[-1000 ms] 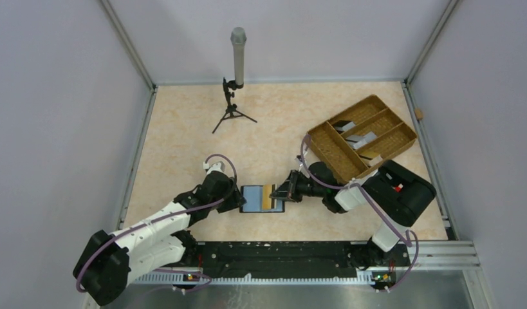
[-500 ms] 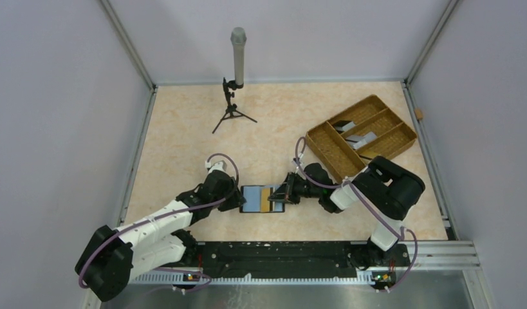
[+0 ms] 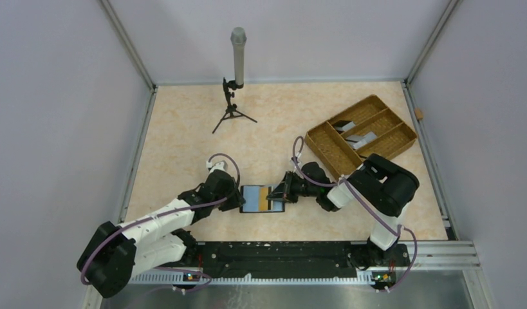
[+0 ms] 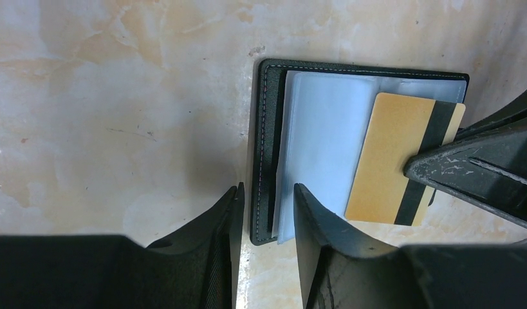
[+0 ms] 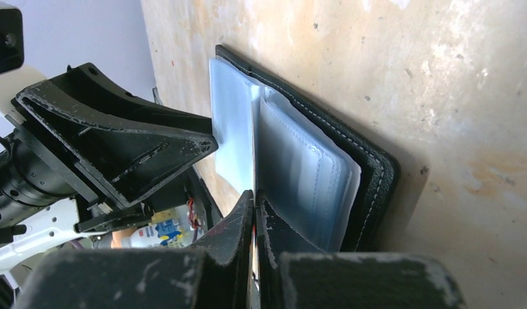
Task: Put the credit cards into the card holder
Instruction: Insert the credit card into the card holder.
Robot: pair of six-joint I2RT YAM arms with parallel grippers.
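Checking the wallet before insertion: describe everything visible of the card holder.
The card holder is a black stitched bifold, leather-like, lying open on the table with its clear plastic sleeves showing. The left end effector straddles its stitched edge; the right end effector holds a gold card with a dark stripe over the sleeves.

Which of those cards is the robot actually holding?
The gold card with the black stripe, pinched by the right end effector over the open wallet. The grey and dark cards lie untouched in the brown tray.
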